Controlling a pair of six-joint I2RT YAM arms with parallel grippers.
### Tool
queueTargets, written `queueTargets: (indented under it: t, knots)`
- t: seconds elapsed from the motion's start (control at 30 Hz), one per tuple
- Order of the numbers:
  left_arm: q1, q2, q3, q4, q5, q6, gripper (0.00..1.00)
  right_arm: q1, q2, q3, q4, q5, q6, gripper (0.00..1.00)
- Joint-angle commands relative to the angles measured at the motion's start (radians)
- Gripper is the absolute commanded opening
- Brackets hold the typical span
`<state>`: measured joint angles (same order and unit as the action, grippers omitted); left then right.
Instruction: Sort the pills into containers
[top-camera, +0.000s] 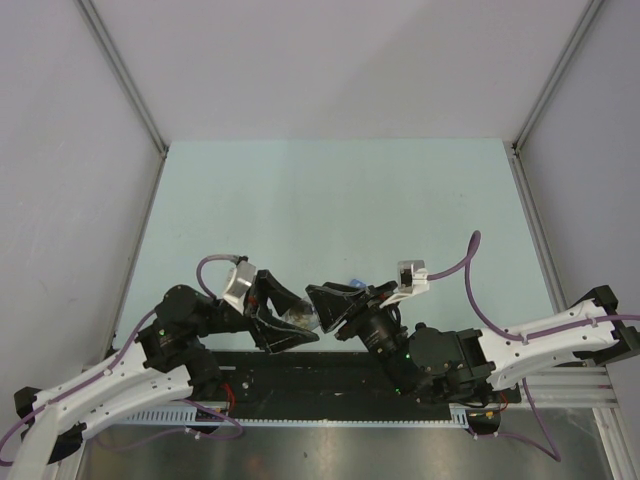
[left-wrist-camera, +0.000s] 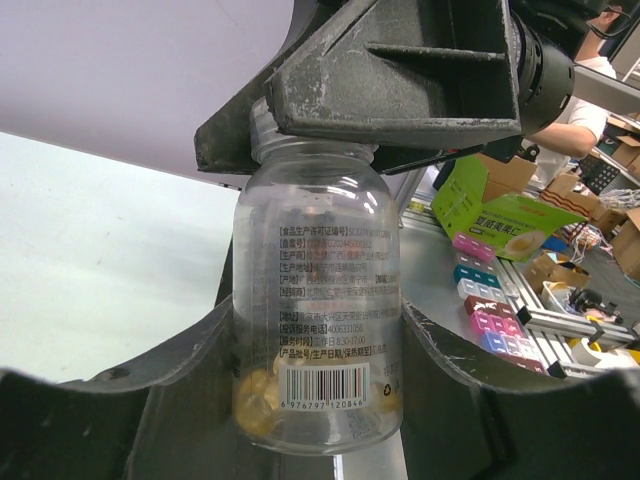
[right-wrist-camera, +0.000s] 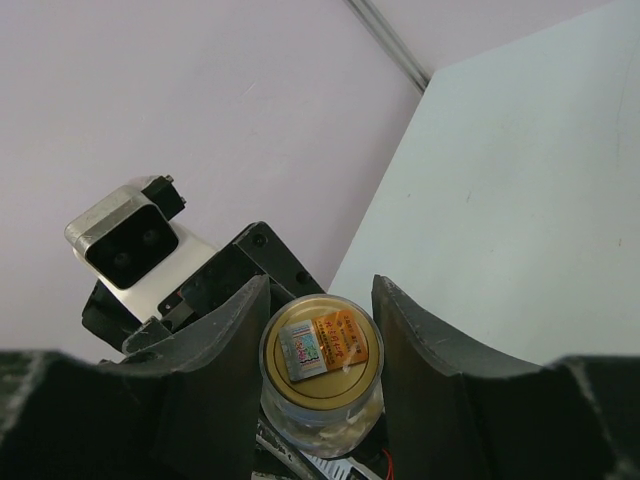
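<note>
Low in the middle of the top view, my left gripper (left-wrist-camera: 318, 335) pinches the clear plastic pill bottle (top-camera: 297, 318), my right gripper (right-wrist-camera: 320, 300) squeezes its round gold lid (right-wrist-camera: 322, 352), and the little yellow pills (left-wrist-camera: 258, 392) lie inside, none sorted yet, I think.

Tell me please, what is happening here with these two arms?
The two arms hold one clear bottle between them, near the front edge of the table. The left hand grips its body, and the right hand is closed on the gold cap, which looks to be on the neck. Yellow pills lie at the bottle's base. This looks like the opening step, before any sorting.
</note>
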<state>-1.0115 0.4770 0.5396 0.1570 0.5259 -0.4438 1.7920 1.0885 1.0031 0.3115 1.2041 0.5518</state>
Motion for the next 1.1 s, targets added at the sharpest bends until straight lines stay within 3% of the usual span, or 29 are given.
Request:
queueTargets:
  t: [0.0, 0.07, 0.23, 0.33, 0.47, 0.53, 0.67, 0.83, 0.93, 1.07]
  knots:
    - [0.002, -0.008, 0.017, 0.046, -0.014, 0.001, 0.0, 0.001, 0.002, 0.042, 0.006, 0.003, 0.028, 0.14]
    - [0.002, -0.008, 0.017, 0.047, -0.014, 0.001, 0.01, 0.0, 0.005, 0.043, 0.006, 0.002, 0.017, 0.0]
    - [0.004, -0.011, 0.023, 0.049, -0.006, -0.001, 0.0, -0.014, -0.001, 0.04, 0.015, -0.078, -0.019, 0.0]
    - [0.002, -0.017, 0.023, 0.052, 0.003, -0.003, 0.0, -0.064, -0.004, 0.037, 0.014, -0.237, -0.046, 0.0]
    - [0.004, -0.026, 0.02, 0.056, 0.016, -0.006, 0.0, -0.164, -0.022, 0.011, 0.024, -0.594, -0.013, 0.0]
    - [0.002, -0.035, 0.019, 0.056, 0.017, -0.009, 0.0, -0.177, -0.03, -0.011, 0.047, -0.644, -0.019, 0.0]
    - [0.004, -0.057, 0.016, 0.058, 0.019, -0.012, 0.01, -0.192, -0.053, -0.032, 0.1, -0.757, -0.151, 0.0]
    - [0.004, -0.067, 0.017, 0.059, 0.022, -0.018, 0.0, -0.2, -0.088, -0.034, 0.046, -0.847, -0.367, 0.0]
    - [0.002, -0.067, 0.017, 0.064, 0.026, -0.021, 0.0, -0.215, -0.116, -0.052, 0.026, -0.919, -0.412, 0.0]
    - [0.002, -0.067, 0.017, 0.073, 0.034, -0.027, 0.0, -0.261, -0.148, -0.135, 0.166, -1.111, -0.42, 0.0]
